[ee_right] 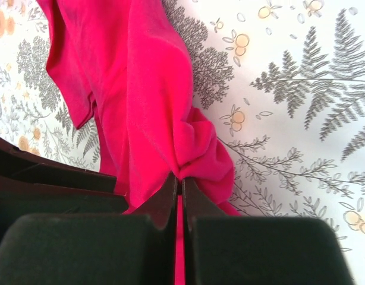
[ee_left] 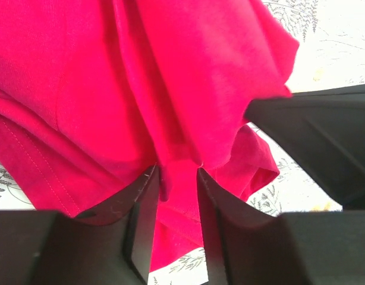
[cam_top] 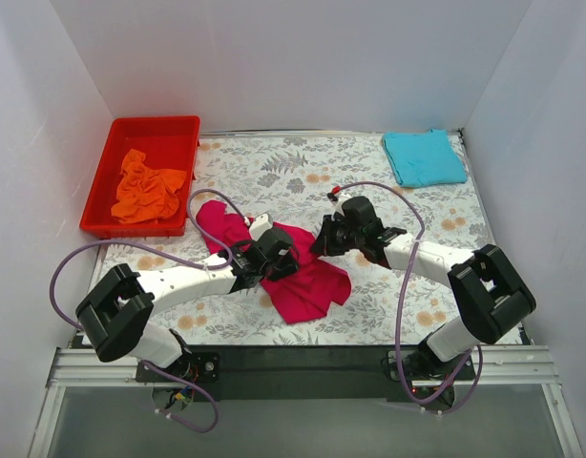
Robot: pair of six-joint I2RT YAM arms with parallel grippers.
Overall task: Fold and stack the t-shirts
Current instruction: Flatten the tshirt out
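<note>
Shirt in work: crimson-pink cloth t-shirt (cam_top: 307, 281), rumpled and part spread, lying in the middle of the frame in the top view
Long axis: runs from upper left to lower right of the top view; a narrow bunched end points to the upper left, the broad end to the lower right
Left gripper (ee_left: 176, 172): over the shirt's middle; fingers (ee_left: 144, 219) a little apart, with a loose fold of the pink cloth in the gap; whether the fold is pinched cannot be told
Right gripper (ee_right: 178, 181): at the shirt's upper right edge; fingers pressed together on a gathered tuft of the pink cloth, which puckers at the tips
Second shirt: turquoise blue cloth t-shirt (cam_top: 424, 157), folded flat into a rough rectangle at the upper right of the top view, well apart from the pink one
Third shirt: orange cloth t-shirt (cam_top: 145, 186), crumpled in a heap inside the red plastic bin (cam_top: 155, 122) at the upper left
Surface: table (cam_top: 303, 167) covered in white cloth printed with grey ferns and small orange flowers
Room: plain white walls (cam_top: 274, 57) on three sides; purple cables (cam_top: 83, 253) loop along both arms
</note>
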